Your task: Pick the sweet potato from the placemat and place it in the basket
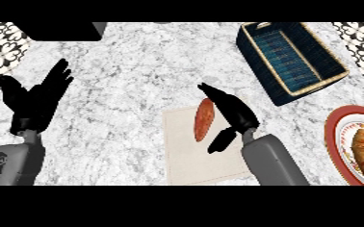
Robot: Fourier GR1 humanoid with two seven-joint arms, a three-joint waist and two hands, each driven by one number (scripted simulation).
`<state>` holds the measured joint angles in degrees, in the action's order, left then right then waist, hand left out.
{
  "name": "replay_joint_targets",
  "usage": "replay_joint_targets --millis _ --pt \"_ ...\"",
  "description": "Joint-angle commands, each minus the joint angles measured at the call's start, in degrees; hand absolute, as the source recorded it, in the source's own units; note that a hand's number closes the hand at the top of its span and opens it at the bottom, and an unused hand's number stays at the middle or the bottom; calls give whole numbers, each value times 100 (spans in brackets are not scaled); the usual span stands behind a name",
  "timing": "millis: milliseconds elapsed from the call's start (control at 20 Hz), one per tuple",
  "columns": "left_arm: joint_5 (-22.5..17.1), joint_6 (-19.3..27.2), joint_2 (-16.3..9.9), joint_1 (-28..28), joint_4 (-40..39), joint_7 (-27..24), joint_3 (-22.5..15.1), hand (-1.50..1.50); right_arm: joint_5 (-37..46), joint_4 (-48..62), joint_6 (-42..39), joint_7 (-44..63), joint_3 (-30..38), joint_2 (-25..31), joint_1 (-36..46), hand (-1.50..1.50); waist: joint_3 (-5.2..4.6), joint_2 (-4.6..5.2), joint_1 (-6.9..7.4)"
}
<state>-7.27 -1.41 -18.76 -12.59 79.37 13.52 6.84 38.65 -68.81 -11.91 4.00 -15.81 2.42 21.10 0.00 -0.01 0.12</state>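
An orange-brown sweet potato (204,119) lies lengthwise on a cream placemat (192,158) in the middle of the counter. My right hand (233,111) is right beside it on its right, fingers stretched out along the potato and the thumb (222,140) sticking out below; it is open and not curled round the potato. A dark blue basket (323,53) with a tan rim stands empty at the upper right. My left hand (37,98) rests open at the far left, fingers up.
A red-rimmed plate (332,142) with food on it sits at the right edge. A black object (60,31) is at the upper left edge. Patterned surfaces show at both top corners. The counter is grey-white marble.
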Motion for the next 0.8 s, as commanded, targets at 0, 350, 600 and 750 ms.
replay_joint_targets --millis 0,350,600,750 --pt "114 29 96 72 487 325 -44 0 276 281 56 -1 106 -44 150 -150 1 -1 8" --pt "362 229 485 -31 150 129 -114 0 622 866 222 -83 -6 -237 532 150 1 6 5" --pt "328 -17 394 25 155 114 -72 0 781 1566 841 -159 -647 -237 580 150 2 11 37" --pt "268 -232 202 16 -107 -81 247 0 1012 1372 585 -468 -327 -238 478 150 0 4 3"
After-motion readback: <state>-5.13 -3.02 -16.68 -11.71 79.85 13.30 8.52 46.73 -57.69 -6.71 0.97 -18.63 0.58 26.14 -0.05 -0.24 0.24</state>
